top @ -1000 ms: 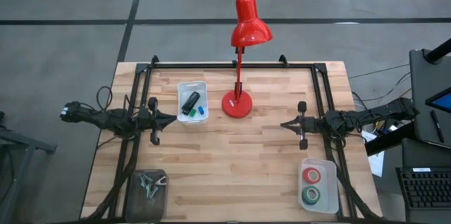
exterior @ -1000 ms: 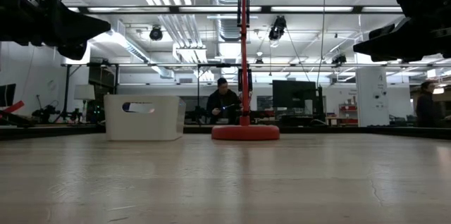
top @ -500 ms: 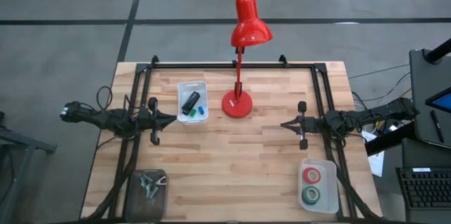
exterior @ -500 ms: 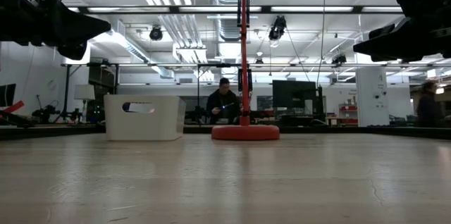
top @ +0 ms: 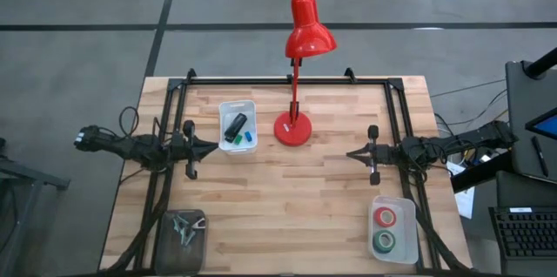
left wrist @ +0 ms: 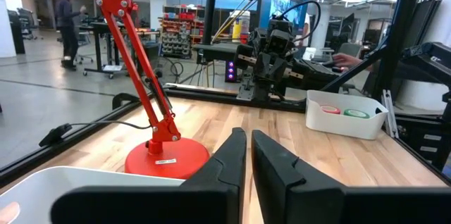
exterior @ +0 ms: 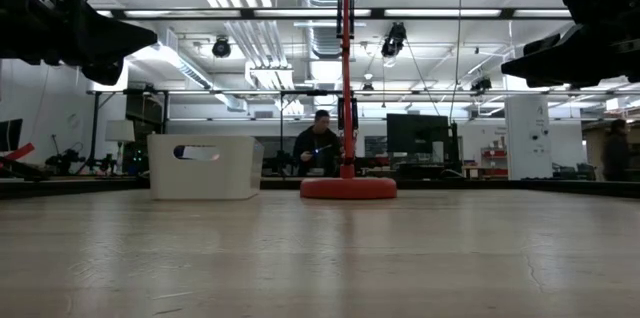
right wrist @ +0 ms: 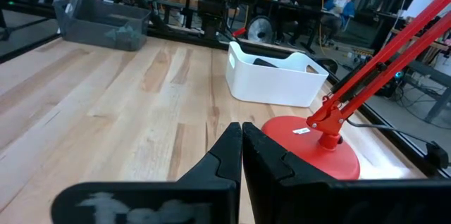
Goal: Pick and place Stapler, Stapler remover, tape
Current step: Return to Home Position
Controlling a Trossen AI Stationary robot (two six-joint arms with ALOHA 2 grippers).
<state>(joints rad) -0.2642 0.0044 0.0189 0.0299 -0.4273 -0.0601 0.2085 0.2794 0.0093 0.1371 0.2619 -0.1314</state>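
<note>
Table: pale wooden top framed by a black rail, carrying all items listed below.

Lamp: red, its round base on the far middle of the table, its shade leaning out past the far edge.

Left tool: held above the left side of the table, pointing toward the middle. Fingers are drawn together with only a thin slit between them, and nothing is held.

Right tool: held above the right side, pointing inward to face the left one. Fingers are pressed together and hold nothing.

White bin: on the far left part of the table, just beside the lamp base.

Clear bin: near the right front corner.

Dark bin: near the left front corner.

Stapler: black bar lying at a slant inside the white bin.

Tape: two rolls side by side inside the clear bin, red and green.

Staple removers: claw-shaped pieces inside the dark bin; their number cannot be told.

Blocks: one blue and one green, in the white bin beside the stapler.
</note>
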